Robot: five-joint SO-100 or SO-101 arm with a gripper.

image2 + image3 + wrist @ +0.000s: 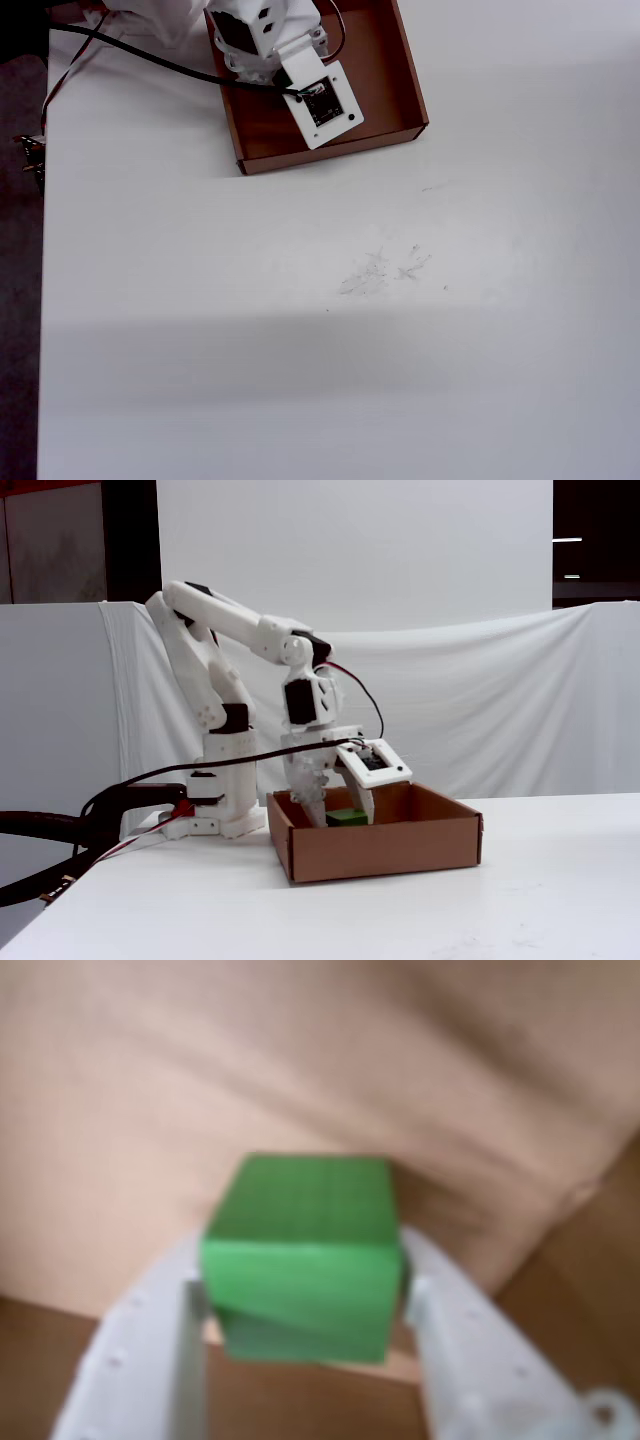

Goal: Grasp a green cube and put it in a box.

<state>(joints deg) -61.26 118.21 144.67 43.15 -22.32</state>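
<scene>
**A:** What does the cube look like from your end?

**B:** In my wrist view the green cube [305, 1260] is a plain, matte, bright green block, a bit blurred, sitting square between the white fingers [150, 1360]. In my fixed view I see it [347, 818] low inside the box [400, 855], just above the front wall's rim.

**A:** And the claw?

**B:** The gripper [305, 1295] is closed only as far as the cube's width, one finger pressed on each side face. I read that as a pinch on the cube.

**A:** Anything around it?

**B:** Brown cardboard [300, 1090] fills the background behind the cube. From overhead, the arm's wrist camera plate [325, 103] covers the cube entirely; the cardboard tray [405, 90] sits at the white table's [350, 350] far edge, with a black cable [150, 55] trailing off left.
</scene>
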